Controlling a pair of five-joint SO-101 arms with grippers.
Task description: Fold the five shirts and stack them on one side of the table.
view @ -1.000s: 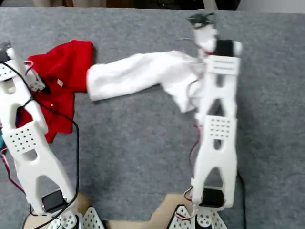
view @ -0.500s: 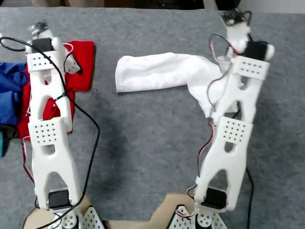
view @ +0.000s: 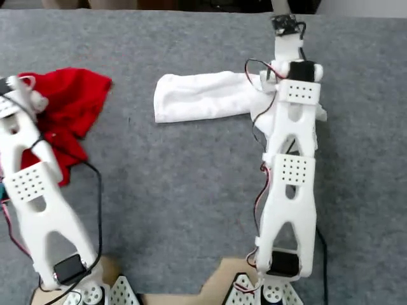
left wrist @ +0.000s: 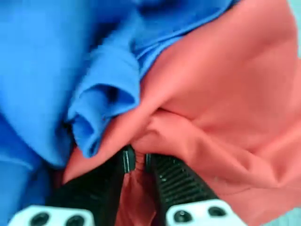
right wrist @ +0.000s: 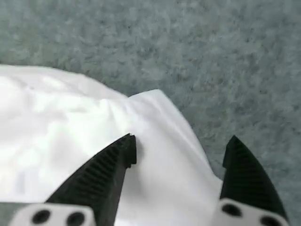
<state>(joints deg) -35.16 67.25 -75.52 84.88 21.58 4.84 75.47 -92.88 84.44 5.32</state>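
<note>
A grey table (view: 178, 203) is seen from above. The white shirt (view: 197, 95) is laid toward 12 o'clock, its long axis run from 9 to 3 o'clock, its rounded end pointed at 9. The red shirt (view: 70, 101) is bunched at 10 o'clock, with a blue shirt (left wrist: 47, 70) pressed against it. The left gripper (left wrist: 138, 155) is clamped on red cloth; the right gripper (right wrist: 181, 141) is held spread over the white shirt. Since half a second ago, the left arm has been swung toward 9 o'clock and the red shirt crumpled, while the right gripper has been opened over the white shirt.
</note>
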